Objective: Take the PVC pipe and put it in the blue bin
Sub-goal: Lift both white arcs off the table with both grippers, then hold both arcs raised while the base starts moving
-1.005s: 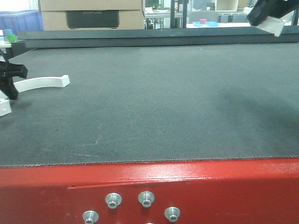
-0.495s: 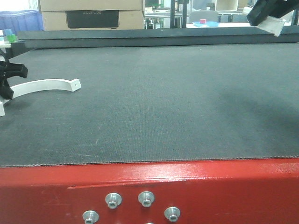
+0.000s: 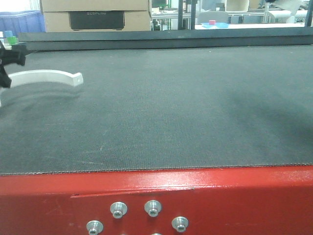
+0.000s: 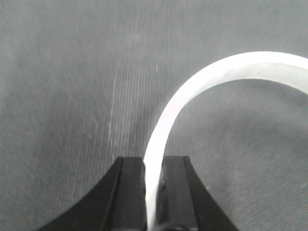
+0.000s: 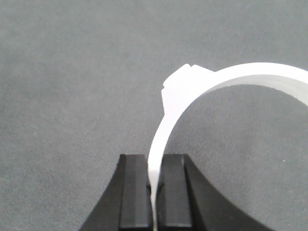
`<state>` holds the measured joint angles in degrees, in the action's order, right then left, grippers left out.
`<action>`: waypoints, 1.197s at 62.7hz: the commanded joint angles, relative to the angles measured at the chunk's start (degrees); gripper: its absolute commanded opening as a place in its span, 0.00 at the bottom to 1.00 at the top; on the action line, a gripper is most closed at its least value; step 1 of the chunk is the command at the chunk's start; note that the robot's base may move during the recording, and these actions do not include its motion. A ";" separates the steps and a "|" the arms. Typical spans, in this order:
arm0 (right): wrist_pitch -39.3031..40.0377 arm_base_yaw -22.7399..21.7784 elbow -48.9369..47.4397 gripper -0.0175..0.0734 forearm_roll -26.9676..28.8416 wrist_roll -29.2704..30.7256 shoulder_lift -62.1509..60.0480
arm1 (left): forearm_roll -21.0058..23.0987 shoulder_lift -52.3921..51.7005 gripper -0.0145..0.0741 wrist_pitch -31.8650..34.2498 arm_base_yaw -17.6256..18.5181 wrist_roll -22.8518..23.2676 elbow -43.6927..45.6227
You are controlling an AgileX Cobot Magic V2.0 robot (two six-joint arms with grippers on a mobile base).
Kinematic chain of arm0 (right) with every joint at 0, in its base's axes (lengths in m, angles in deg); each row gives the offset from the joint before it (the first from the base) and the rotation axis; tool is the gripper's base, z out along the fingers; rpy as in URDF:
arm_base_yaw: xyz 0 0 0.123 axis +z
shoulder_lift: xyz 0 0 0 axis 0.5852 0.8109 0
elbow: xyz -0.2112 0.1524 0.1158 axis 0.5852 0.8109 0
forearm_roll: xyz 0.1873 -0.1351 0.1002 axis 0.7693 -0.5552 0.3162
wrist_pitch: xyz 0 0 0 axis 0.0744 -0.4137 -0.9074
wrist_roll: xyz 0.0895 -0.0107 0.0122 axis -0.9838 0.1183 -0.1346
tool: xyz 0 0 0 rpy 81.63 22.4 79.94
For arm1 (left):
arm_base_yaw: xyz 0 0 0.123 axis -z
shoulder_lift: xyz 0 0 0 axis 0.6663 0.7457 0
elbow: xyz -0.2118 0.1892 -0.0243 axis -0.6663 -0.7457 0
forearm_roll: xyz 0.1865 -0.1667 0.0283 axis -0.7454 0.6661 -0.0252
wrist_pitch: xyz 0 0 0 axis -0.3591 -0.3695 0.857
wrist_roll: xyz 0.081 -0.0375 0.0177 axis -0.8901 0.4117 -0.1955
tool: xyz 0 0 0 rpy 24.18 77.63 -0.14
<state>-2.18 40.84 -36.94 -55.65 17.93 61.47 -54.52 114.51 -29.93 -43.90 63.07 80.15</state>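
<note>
Front view, far left: blue bin (image 3: pixel 18 19) sits beyond the far edge of the dark mat (image 3: pixel 171 107), with a cardboard box (image 3: pixel 95 13) just to its right. A few small coloured blocks (image 3: pixel 10 36) stand near the left edge, in front of the bin.

Left gripper (image 3: pixel 7 71) is at the left border of the frame, mostly cut off. It carries the curved PVC pipe section (image 3: pixel 46 76), a white arc that runs rightward from the gripper and ends in a squared tip with a small hole. A soft shadow lies on the mat on the near side of the arc, so I read the section as clear of the surface. It is well apart from the bin.

Left wrist view: both black fingers (image 4: pixel 129 192) are pressed onto the thin end of the white arc. The strip is pinched between them and then sweeps up and to the right over the mat.

Right wrist view: right gripper (image 5: pixel 155 166) has its fingers (image 5: pixel 134 192) closed on a second PVC section (image 5: pixel 250 72). This one is also a white arc, with a blocky tab at the top of its bend. Grey mat fills the background; I cannot tell whether this piece touches it.

Near edge, front view: red rail (image 3: pixel 234 196) with bolts (image 3: pixel 153 208) at its lower centre.
</note>
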 commanded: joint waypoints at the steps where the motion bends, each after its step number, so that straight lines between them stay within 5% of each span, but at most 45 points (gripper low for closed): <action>1: 1.40 0.09 -0.36 0.01 0.15 0.25 -1.75 | 0.23 -2.39 0.04 0.97 -0.16 0.22 0.35; 52: 0.64 0.09 0.04 0.01 1.48 0.25 -18.63 | 1.28 -30.39 0.04 -5.31 1.39 0.22 -0.01; 75: 2.58 0.09 8.64 0.01 1.48 -1.25 -29.95 | 0.99 -47.84 0.04 -6.46 1.39 0.22 -7.07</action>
<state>-2.10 40.84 -30.14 -54.17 16.95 34.20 -53.57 70.34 -36.90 -42.76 63.07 74.46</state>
